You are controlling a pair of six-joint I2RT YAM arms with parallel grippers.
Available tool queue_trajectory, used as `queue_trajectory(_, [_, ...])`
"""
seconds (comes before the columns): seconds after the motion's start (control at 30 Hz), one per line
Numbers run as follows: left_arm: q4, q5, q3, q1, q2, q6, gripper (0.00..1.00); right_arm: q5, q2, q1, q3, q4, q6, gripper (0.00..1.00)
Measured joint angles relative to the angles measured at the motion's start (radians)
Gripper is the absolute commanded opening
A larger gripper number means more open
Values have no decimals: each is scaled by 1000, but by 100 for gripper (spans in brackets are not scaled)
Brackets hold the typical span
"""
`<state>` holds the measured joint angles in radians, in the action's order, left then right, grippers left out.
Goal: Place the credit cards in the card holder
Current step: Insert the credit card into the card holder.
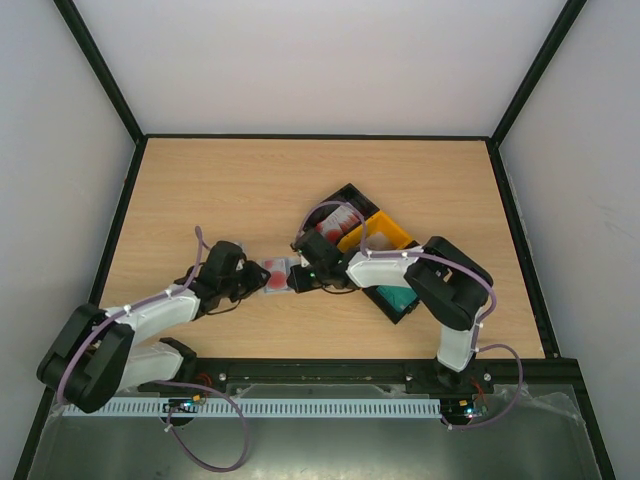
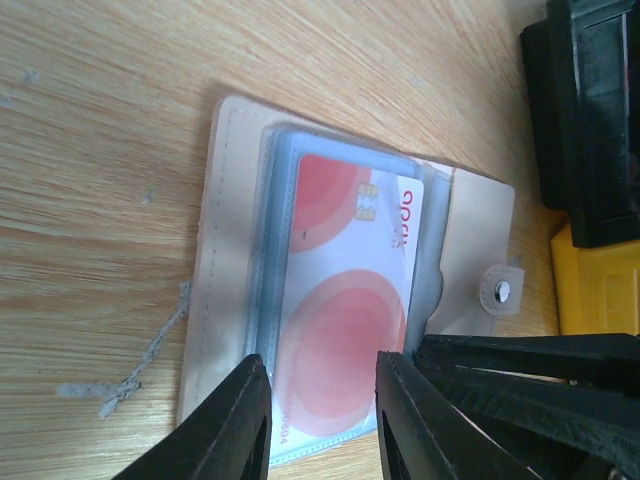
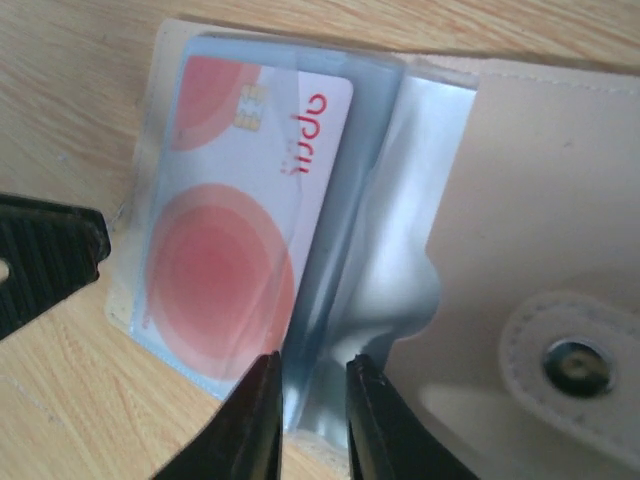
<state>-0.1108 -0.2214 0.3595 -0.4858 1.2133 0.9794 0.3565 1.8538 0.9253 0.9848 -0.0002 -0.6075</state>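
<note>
Card holder point(image 2: 478, 228) open, one red card point(image 2: 340, 300) inside; two cards point(image 1: 338, 222) in tray point(image 1: 378, 233); left gripper point(image 2: 320, 368) apart, right gripper point(image 3: 312, 368) apart at sleeve point(image 3: 405, 200).

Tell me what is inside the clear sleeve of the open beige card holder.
A red-and-white plastic credit card with a gold chip lies inside the clear plastic sleeve of the open beige card holder. Anything beneath that card is covered, so further cards cannot be told.
</note>
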Motion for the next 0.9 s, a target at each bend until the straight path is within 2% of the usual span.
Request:
queue_trajectory(0.1, [16, 13, 2, 0, -24, 0, 32, 2, -19, 0, -6, -9, 2, 23])
queue_trajectory(0.2, [27, 24, 6, 0, -28, 0, 32, 1, -29, 0, -6, -11, 5, 19])
queue_trajectory(0.37, [35, 32, 6, 0, -28, 0, 32, -7, -44, 0, -7, -13, 2, 19])
queue_trajectory(0.47, [35, 31, 6, 0, -28, -1, 32, 5, -43, 0, -7, -13, 2, 11])
queue_trajectory(0.63, [33, 24, 6, 0, -26, -2, 31, 19, -20, 0, 2, -12, 4, 6])
queue_trajectory(0.8, [21, 9, 6, 0, -2, -3, 31, 31, 8, 0, 3, -6, 5, 6])
queue_trajectory(0.9, [15, 3, 6, 0, 13, -3, 31, 34, 10, 0, 3, -2, 5, 9])
